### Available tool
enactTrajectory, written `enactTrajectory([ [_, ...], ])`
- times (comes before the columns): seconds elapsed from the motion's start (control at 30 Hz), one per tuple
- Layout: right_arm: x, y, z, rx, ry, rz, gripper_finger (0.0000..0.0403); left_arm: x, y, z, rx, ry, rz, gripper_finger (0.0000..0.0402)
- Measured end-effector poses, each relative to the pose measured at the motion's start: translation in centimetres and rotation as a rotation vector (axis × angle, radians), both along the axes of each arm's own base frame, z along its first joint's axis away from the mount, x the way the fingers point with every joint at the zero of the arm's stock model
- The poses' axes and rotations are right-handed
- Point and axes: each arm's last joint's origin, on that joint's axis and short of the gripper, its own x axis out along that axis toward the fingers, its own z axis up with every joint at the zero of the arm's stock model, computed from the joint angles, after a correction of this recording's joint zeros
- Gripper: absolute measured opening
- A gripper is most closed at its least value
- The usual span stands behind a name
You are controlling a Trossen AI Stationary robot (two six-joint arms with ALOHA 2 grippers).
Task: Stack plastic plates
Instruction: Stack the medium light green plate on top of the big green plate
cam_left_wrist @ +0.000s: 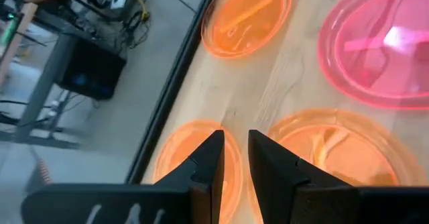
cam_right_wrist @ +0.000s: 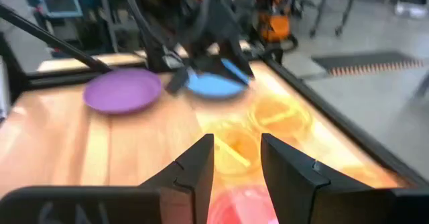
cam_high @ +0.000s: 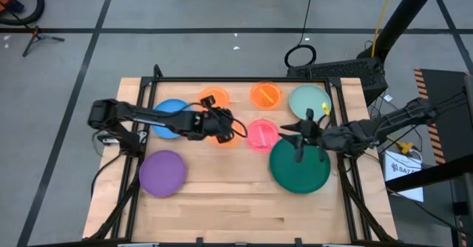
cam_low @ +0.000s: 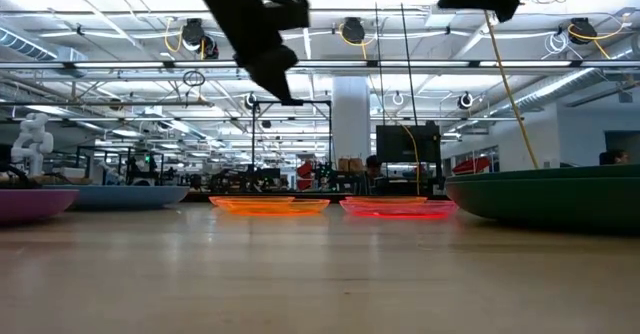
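Observation:
Plates lie flat on the wooden table: blue (cam_high: 171, 117), purple (cam_high: 162, 171), dark green (cam_high: 299, 166), pale mint (cam_high: 309, 100), pink (cam_high: 261, 134) and three translucent orange ones (cam_high: 214, 97) (cam_high: 266, 95) (cam_high: 225, 137). My left gripper (cam_high: 228, 125) hangs raised over the near orange plate (cam_left_wrist: 335, 150), fingers a little apart and empty (cam_left_wrist: 231, 157). My right gripper (cam_high: 292, 132) is open and empty (cam_right_wrist: 236, 160), held high between the pink plate (cam_right_wrist: 244, 207) and the dark green plate (cam_low: 550, 196).
A black frame (cam_high: 244, 79) runs along the table's far edge and down its sides. Bare wood (cam_high: 229, 202) spans the table's near half between the purple and dark green plates. Beyond the table stand benches and equipment (cam_low: 400, 144).

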Motion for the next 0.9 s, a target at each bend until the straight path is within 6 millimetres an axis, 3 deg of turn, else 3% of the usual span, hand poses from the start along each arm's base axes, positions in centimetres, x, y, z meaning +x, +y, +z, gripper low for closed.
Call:
enactTrajectory([
  [0.27,2.9,-1.0,0.0,0.081,0.108,-0.045,0.0116,-5.8,-0.7,1.6,-0.056,-0.181,-0.088,0.0074],
  [0.5,6.6,-2.5,0.5,0.172,0.249,-0.039,0.0116,-9.0,-2.4,2.5,-0.084,-0.274,-0.167,0.0074],
  [0.7,8.2,-5.1,1.1,0.296,0.432,-0.191,0.0116,-11.6,-2.7,2.7,-0.082,-0.426,-0.209,0.0074],
  [0.9,7.7,-9.1,0.7,0.393,0.624,-0.404,0.0116,-13.8,-2.5,3.2,-0.091,-0.547,-0.208,0.0074],
])
